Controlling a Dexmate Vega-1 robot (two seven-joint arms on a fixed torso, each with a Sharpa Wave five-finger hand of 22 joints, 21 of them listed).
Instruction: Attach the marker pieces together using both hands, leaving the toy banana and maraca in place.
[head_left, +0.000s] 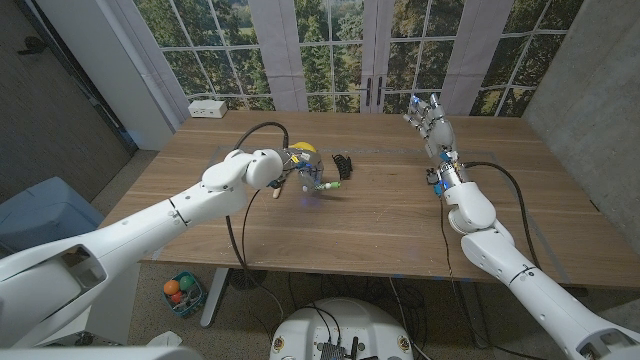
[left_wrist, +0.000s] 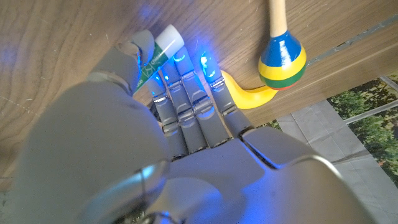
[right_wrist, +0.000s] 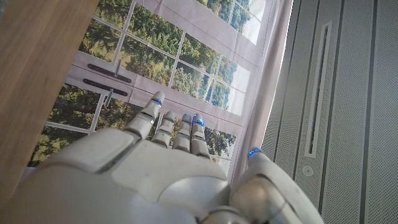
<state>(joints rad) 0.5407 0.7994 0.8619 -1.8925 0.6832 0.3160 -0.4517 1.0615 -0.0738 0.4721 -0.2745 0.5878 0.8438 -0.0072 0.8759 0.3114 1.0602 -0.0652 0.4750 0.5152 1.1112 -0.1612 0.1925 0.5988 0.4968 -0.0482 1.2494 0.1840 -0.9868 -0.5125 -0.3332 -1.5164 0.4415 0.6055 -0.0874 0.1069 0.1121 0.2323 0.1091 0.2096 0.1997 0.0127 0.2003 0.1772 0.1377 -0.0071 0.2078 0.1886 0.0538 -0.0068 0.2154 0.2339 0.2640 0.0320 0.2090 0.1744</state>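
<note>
My left hand (head_left: 297, 170) reaches over the middle of the table and pinches a green marker piece with a white end (left_wrist: 159, 51) between thumb and fingers. In the head view the marker piece (head_left: 322, 187) sticks out from the hand just above the wood. Close beyond the fingers lie the yellow toy banana (left_wrist: 247, 97) and the maraca (left_wrist: 282, 57) with its blue, yellow, green and red head. The banana (head_left: 304, 149) peeks out behind the hand. My right hand (head_left: 429, 122) is raised over the far right of the table, fingers apart and holding nothing; the right hand (right_wrist: 168, 168) points at the windows.
A black ribbed object (head_left: 344, 165) lies just right of the left hand. A white box (head_left: 208, 107) sits at the table's (head_left: 380, 220) far left corner. A basket of coloured balls (head_left: 182, 294) stands on the floor under the left edge.
</note>
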